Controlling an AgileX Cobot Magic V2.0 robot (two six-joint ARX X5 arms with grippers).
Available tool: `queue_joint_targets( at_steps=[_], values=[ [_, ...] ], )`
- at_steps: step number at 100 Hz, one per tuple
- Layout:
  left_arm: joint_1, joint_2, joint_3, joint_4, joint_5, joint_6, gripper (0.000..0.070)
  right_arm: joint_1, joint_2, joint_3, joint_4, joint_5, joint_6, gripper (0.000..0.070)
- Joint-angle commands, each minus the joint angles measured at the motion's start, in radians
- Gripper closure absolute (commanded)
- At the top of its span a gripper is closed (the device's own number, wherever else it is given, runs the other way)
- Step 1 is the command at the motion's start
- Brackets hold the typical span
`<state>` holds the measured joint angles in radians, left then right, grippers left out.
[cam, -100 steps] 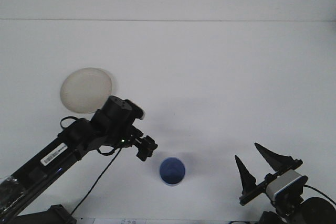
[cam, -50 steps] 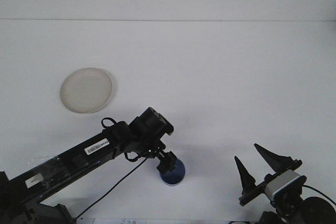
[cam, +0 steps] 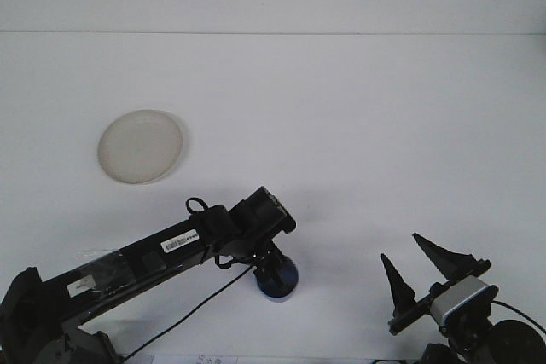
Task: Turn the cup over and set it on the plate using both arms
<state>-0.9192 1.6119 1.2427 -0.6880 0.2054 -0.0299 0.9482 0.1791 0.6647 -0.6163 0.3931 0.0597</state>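
A blue cup [cam: 284, 284] stands on the white table near the front edge, mostly covered by my left gripper [cam: 273, 274], which is directly over it. The fingers show below the wrist, against the cup. A round white plate [cam: 140, 146] lies at the left, well away from the cup and with nothing on it. My right gripper [cam: 415, 269] rests at the front right corner, pointing up and away, its two black fingers spread with nothing between them.
The white table [cam: 358, 125] reaches back to a pale wall. My left arm [cam: 136, 257] stretches from the lower left corner across the front of the table, with a black cable hanging under it.
My left arm has swung right and forward, from beside the plate to over the blue cup, and now covers most of it. The right gripper, cup and plate have not moved.
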Motion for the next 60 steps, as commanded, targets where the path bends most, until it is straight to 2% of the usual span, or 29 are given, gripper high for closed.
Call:
queue_joint_targets(
  at_steps=[1, 21, 44, 60],
  values=[
    [-0.018, 0.025, 0.021, 0.000, -0.005, 0.023, 0.0693, 0.011, 0.004, 0.006, 0.010, 0.001, -0.003, 0.0256],
    [-0.019, 0.025, 0.021, -0.027, -0.013, 0.049, 0.0693, 0.011, 0.004, 0.006, 0.010, 0.000, -0.003, 0.0256],
    [0.019, -0.015, 0.077, -0.113, -0.109, 0.058, 0.0693, 0.011, 0.004, 0.006, 0.010, 0.001, -0.003, 0.0256],
    [0.113, -0.084, 0.181, -0.186, -0.161, 0.076, 0.0694, 0.011, 0.004, 0.006, 0.010, 0.001, -0.003, 0.0256]
  ],
)
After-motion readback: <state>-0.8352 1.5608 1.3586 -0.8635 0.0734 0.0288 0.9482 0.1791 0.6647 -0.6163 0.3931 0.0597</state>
